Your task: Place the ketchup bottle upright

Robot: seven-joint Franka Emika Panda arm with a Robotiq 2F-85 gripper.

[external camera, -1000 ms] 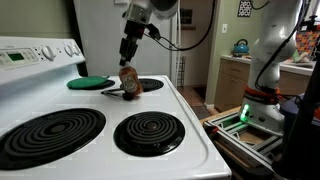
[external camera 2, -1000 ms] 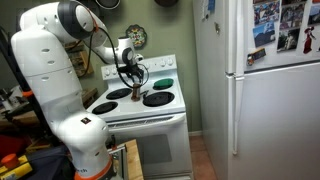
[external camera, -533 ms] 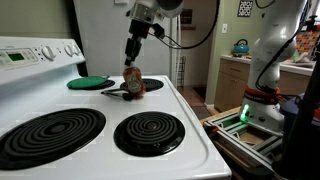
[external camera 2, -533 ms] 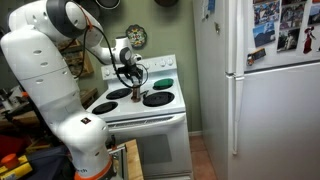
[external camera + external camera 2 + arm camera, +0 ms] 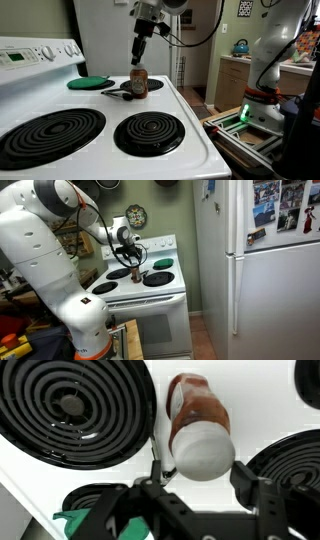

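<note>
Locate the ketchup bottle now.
In an exterior view the ketchup bottle stands upright on the stovetop, just right of the black utensil and green disc, directly below the claw.

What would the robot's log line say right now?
ketchup bottle: upright on the stove | gripper: open, just above the cap | task: looks done
</note>
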